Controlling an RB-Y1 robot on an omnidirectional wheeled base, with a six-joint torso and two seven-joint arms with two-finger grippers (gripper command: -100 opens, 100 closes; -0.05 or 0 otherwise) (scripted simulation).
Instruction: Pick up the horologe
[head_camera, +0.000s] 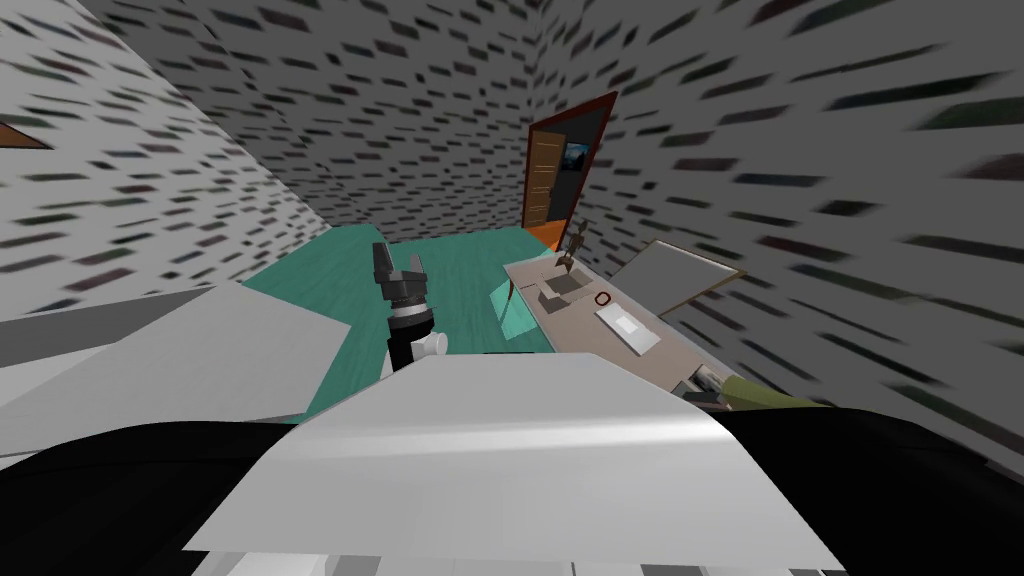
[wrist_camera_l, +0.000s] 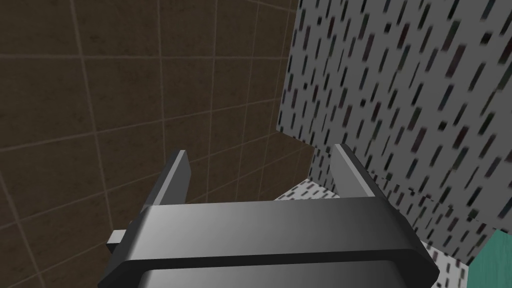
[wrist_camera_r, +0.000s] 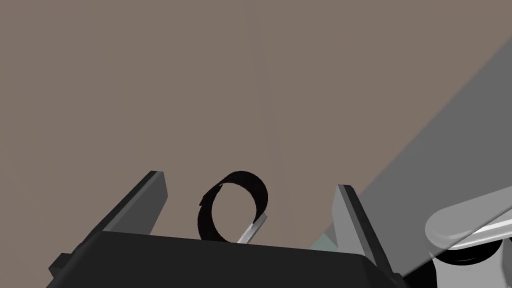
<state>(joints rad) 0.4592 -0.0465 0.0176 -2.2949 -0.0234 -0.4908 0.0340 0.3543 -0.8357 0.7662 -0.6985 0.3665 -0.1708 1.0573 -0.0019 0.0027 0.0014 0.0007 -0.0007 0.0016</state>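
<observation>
Ok, status. Left gripper is raised in front of the chest over the teal floor, idle, with its jaws wide apart and nothing in them.

Right gripper is the working one. Its jaws are wide and empty, pointing down at the flat taupe-brown desk.

The target is the black loop-shaped wristwatch with a small silver piece on the band. It sits on the desk, lined up in the gap between the jaws and ahead of the tips. It's touching neither. I can't tell how much approach is left.

Handling, my read:
- It looks light, so weight isn't a concern.
- The thin strap will probably flex, so squeezing across the whole hoop may just collapse it or squirt it out.
- The desk looks smooth, so a one-sided nudge could make it skid.
- Best hold is probably a pinch on the band itself, one jaw inside the loop and one outside, near the silver piece where it should be stiffest.
- The fallback is to close slowly across the loop, centred.

Further along the desk:
- A flat white rectangular slab lies beyond the watch.
- A low grey-brown open box is beyond that.
- A thin dark figurine stands at the far end.

An orange-framed doorway is in the back wall.
</observation>
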